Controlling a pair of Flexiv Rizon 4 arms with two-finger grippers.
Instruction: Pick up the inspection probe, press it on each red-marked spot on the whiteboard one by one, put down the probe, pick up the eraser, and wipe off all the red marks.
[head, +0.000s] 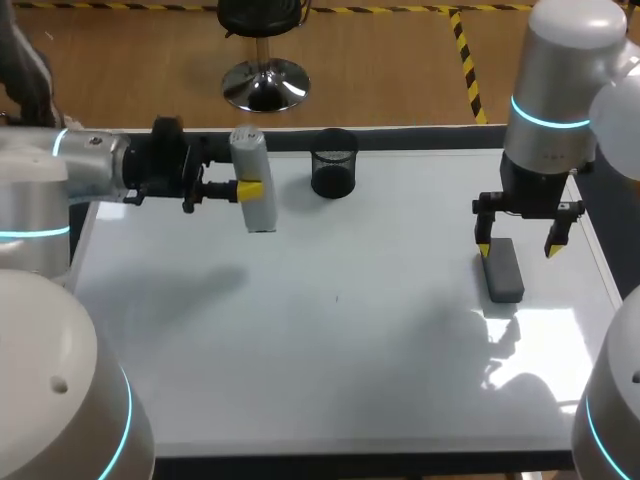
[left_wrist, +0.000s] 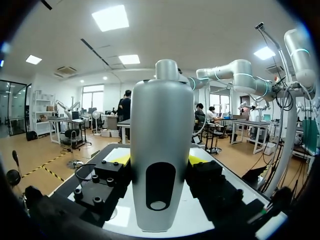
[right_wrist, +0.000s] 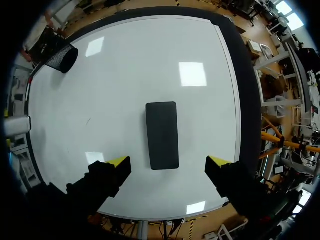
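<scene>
The silver-grey inspection probe (head: 253, 180) hangs above the back left of the whiteboard (head: 330, 330), held upright with my left gripper (head: 248, 190) shut on its middle. In the left wrist view the probe (left_wrist: 161, 155) fills the space between the yellow-tipped fingers (left_wrist: 120, 159). The dark grey eraser (head: 503, 268) lies flat on the board's right side. My right gripper (head: 518, 244) hovers well above it, open, one fingertip to each side. In the right wrist view the eraser (right_wrist: 162, 135) lies just ahead of the open gripper (right_wrist: 169, 164). I see no red marks on the board.
A black mesh cup (head: 334, 163) stands at the back of the board, right of the probe; it also shows as the mesh cup (right_wrist: 59, 56) in the right wrist view. A small dark speck (head: 337, 297) sits near the board's middle.
</scene>
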